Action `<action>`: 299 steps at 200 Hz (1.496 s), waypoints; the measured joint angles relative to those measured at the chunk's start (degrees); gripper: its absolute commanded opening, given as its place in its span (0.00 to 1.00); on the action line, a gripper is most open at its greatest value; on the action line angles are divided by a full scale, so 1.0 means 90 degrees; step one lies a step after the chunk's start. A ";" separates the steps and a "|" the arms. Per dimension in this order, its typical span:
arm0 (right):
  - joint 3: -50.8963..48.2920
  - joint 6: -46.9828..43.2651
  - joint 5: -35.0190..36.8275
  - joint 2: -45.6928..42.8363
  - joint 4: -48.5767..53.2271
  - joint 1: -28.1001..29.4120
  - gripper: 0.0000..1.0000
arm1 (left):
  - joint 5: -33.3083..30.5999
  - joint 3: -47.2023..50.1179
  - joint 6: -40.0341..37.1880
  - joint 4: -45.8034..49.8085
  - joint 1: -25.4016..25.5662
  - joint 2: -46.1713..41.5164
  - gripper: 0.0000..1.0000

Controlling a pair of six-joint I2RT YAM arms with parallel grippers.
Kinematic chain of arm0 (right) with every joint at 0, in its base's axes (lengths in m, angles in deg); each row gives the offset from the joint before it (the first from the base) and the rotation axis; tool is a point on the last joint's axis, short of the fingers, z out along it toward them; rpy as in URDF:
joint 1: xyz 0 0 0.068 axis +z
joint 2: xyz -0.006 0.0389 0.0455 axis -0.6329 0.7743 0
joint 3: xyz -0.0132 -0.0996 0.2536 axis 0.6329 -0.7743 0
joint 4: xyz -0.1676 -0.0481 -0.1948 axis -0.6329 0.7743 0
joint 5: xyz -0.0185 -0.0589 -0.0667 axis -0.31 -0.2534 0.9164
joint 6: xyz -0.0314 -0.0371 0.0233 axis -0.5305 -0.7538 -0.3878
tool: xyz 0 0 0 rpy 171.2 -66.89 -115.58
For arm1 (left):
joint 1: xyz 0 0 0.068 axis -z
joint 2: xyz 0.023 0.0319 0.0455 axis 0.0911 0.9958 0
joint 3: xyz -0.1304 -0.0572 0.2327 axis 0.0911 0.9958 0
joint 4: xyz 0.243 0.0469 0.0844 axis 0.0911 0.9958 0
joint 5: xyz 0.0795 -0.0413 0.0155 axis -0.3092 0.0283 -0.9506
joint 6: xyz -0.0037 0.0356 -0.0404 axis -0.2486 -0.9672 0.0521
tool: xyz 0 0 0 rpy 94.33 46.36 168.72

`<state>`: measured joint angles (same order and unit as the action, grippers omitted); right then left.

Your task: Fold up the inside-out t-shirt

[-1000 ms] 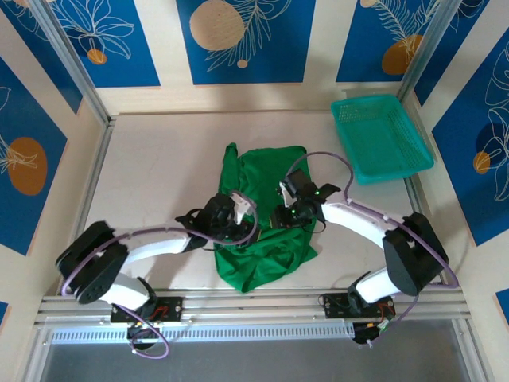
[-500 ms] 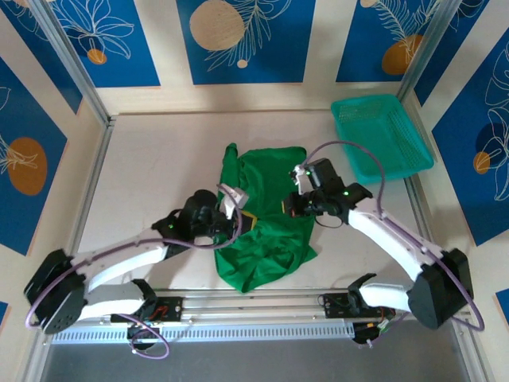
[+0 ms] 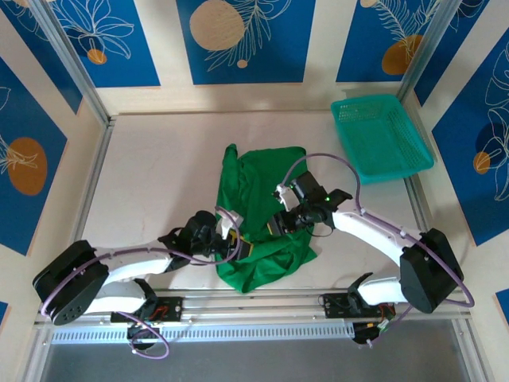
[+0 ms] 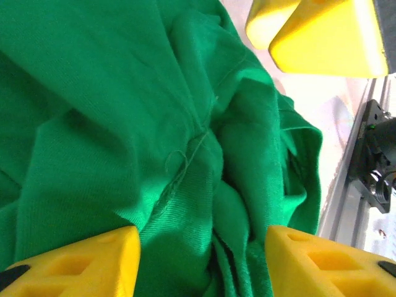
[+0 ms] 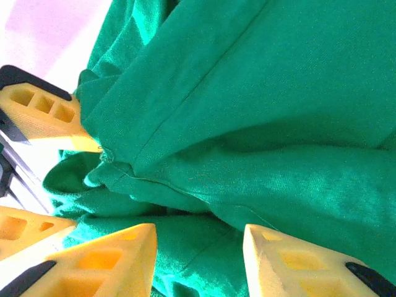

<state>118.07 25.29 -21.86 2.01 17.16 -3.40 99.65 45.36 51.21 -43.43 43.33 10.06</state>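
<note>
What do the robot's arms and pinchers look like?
The left arm and right arm have smooth white shells, chunky black joints and looping purple cables. The fingers are bright yellow wedges with hollow cells.

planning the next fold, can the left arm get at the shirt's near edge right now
Probably yes: the left gripper sits open over the near-left part of the shirt, cloth between its jaws. The right gripper hangs close beside it, though.
</note>
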 measured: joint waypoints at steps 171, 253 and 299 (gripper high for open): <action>-0.1953 0.0192 -0.0039 -0.1596 -0.2195 0.1727 0.00 | -0.0005 -0.1785 -0.0840 0.1275 -0.0022 0.1273 0.00; -0.3507 -0.1188 0.1739 -0.2370 -0.3109 0.3427 0.30 | 0.0124 -0.2195 0.0848 0.1290 -0.0561 0.0828 0.00; -0.2883 -0.0843 0.1945 -0.2659 -0.2735 0.2815 0.56 | 0.0325 -0.1923 0.1528 0.1185 -0.0576 0.0775 0.00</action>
<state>92.13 17.71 -4.35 -21.92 -7.45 21.93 102.58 28.05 64.95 -32.77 38.15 17.03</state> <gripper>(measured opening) 0.492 0.055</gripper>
